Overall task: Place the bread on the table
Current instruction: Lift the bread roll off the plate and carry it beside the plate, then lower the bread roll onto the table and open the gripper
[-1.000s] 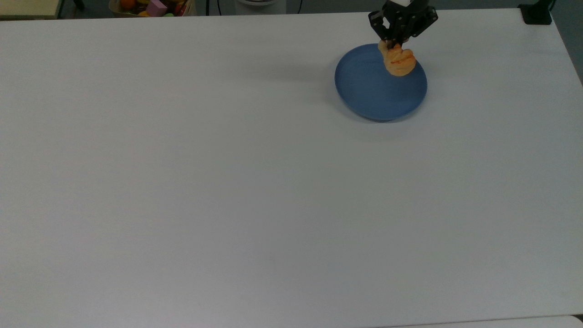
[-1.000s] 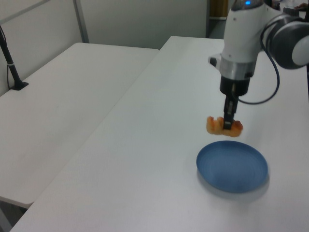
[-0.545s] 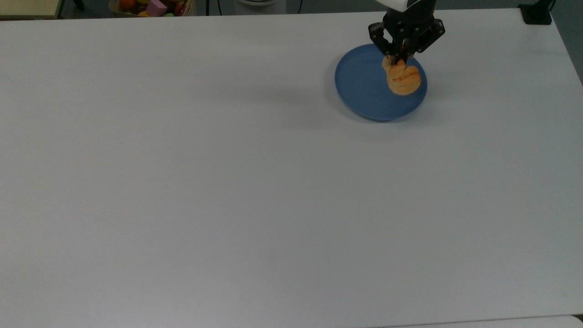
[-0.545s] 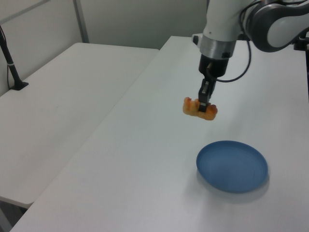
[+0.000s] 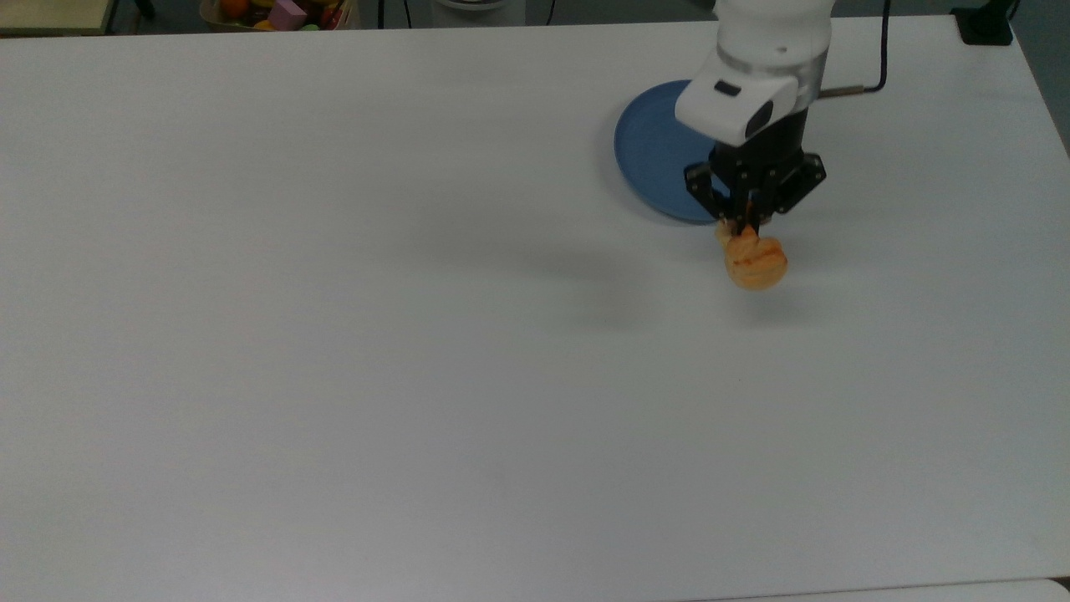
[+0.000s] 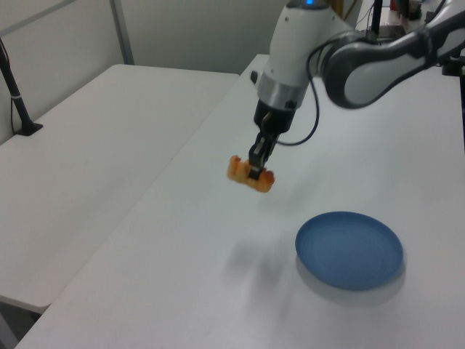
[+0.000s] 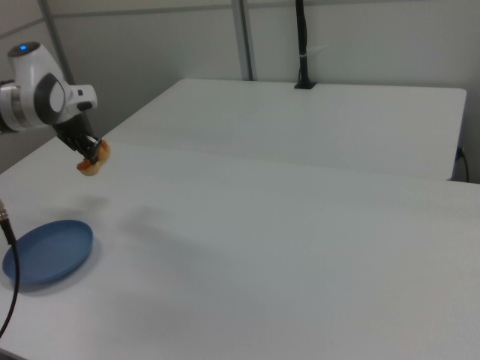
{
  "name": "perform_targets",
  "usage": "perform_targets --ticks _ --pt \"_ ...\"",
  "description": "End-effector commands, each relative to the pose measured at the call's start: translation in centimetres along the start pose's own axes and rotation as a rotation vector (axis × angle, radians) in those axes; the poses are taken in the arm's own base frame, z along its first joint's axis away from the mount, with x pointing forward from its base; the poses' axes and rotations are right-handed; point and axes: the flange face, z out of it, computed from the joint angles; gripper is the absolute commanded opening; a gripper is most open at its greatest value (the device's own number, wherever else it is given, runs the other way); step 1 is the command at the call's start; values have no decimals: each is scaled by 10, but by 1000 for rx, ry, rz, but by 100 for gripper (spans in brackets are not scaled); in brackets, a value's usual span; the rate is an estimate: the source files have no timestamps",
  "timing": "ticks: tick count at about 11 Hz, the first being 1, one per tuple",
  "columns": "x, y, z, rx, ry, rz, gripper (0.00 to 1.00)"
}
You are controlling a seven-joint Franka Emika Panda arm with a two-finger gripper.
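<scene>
The white Franka arm reaches out over the large plain white tabletop [image 5: 418,334] with its wrist tilted a little off straight down, the black two-finger gripper [image 5: 746,230] hanging below the white wrist housing. In the left view the arm comes in from the upper right, its grey-jointed forearm sloping down to the wrist, and the gripper [image 6: 256,171] points down at a slight tilt. In the right view the gripper [image 7: 91,157] sits at the right view's far left, below a rounded white joint with a small blue light.

The jaws are clenched on the small oblong golden-orange bun [image 5: 755,262] with its lumpy braided top, pinching it across its middle so that both ends stick out to either side of the fingers, as the left view shows [image 6: 250,174]. The bun hangs in the air, clear of the tabletop; its soft shadow lies on the white surface below, and in the right view the bun [image 7: 94,160] floats well above the table.

The round blue plate [image 5: 656,159] lies flat near the tabletop's far edge in the top view, partly covered by the wrist. The bun is past the plate's rim, over bare table just beside it. In the left view the plate [image 6: 349,249] lies lower right of the bun, apart from it.

A black cable [image 5: 869,79] runs from the wrist toward the far edge.
</scene>
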Motion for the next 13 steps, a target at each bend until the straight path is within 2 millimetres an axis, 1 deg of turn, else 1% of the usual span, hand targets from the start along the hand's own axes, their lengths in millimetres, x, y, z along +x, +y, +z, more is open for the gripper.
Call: perform_targets --ticks 1,4,5,6,7,9,10,12,13 --pt "9 -6 45 28 62 15 9" --pt "7 -6 86 48 90 11 9" --pt "3 -5 103 39 88 -2 10" --pt "0 -4 117 29 89 -19 13" --pt "-1 -2 124 27 89 -21 17" --pt "2 3 129 34 110 -19 42" --pt "1 5 133 30 110 -18 60" --pt "1 4 133 27 111 -23 96" --pt "0 3 133 19 116 -38 100"
